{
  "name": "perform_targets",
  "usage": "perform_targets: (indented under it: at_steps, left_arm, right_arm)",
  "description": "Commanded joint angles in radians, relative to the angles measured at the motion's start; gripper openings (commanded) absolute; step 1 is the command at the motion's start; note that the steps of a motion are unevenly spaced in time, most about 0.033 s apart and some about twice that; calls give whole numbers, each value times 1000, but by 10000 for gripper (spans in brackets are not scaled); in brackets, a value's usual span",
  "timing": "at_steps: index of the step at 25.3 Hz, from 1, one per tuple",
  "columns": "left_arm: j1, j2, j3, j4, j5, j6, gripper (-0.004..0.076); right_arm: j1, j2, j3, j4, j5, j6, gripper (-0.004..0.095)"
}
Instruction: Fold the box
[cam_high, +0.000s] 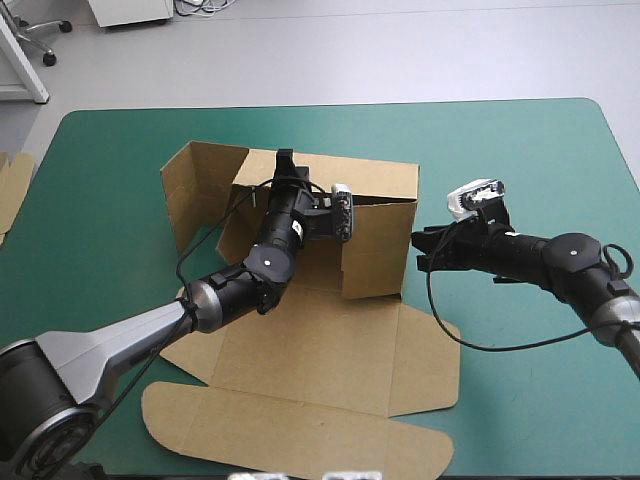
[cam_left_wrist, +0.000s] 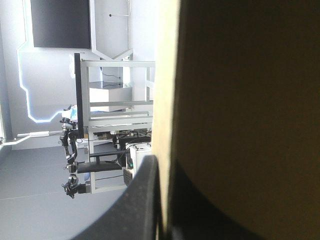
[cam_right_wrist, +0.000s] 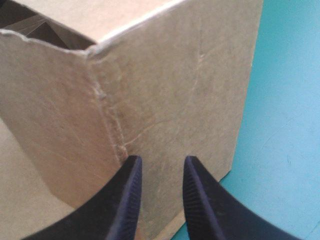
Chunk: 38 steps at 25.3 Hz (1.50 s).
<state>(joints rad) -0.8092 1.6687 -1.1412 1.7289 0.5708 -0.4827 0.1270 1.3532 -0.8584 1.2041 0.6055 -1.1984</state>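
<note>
Box (cam_high: 330, 340): brown, at the middle of the teal-green bench (cam_high: 520, 150); back and side walls raised, lid panel and its flaps flat toward the near edge.
Left pincer (cam_high: 285, 158): reaches in over the box floor and is clenched on the top edge of the back wall, near that wall's left end.
Left wrist view: the board's edge runs straight between the black fingers (cam_left_wrist: 142, 200) of the pincer (cam_left_wrist: 164, 170).
Right pincer (cam_high: 418, 250): outside the box, at its right wall.
Right wrist view: pincer (cam_right_wrist: 160, 162) released, fingers a little apart with nothing gripped, tips aimed at the wall just beside its near corner crease; contact cannot be told.
Spare board (cam_high: 10, 190): at the bench's left edge.
</note>
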Motion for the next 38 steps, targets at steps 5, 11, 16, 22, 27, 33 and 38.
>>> perform_targets:
  at_steps: [5,11,16,22,27,33,38]
  left_arm:
    - [-7,-38,-28,34,-16,-18,-15]
    - [-7,-38,-28,34,-12,-18,-15]
    - [-7,-38,-28,34,-21,-18,-14]
    - [-7,-38,-28,32,-14,-18,-13]
    - [-7,-38,-44,0,37,-17,-13]
    - [-18,-28,-104,-136,42,76,-13]
    - [-26,-9,-127,-179,85,133,-13]
  right_arm:
    - [8,-88,-26,-6,31,-4,295]
    - [8,-86,-26,-30,13,-14,547]
    - [25,-84,-29,-21,-11,-16,603]
    - [109,-84,-48,-35,-109,-3,598]
    - [113,-76,-48,-78,-123,53,565]
    - [113,-55,-48,-74,-160,64,562]
    - [113,-47,-48,-59,-203,64,562]
